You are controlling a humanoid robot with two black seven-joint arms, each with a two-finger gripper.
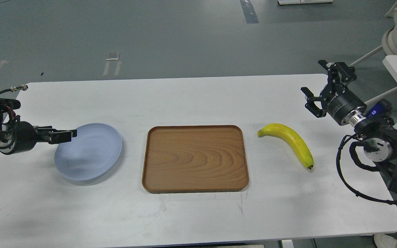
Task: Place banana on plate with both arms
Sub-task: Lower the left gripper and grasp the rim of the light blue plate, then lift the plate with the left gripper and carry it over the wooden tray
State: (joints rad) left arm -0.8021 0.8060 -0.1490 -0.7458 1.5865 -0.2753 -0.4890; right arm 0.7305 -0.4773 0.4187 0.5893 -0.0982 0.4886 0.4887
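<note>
Rectangular brown wooden tray lies between the pale blue round plate and curved yellow banana. Left gripper pinches the plate rim; right gripper hovers, fingers spread.

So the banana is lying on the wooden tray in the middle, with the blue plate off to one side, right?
Not quite. The head view shows the banana lying on the bare white table, beside the wooden tray, not on it. The blue plate is indeed off to the tray's other side.

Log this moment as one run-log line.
left gripper: at plate rim, grip unclear | right gripper: jaws open, empty | banana: on table, right of tray | step: banana not yet picked
</note>
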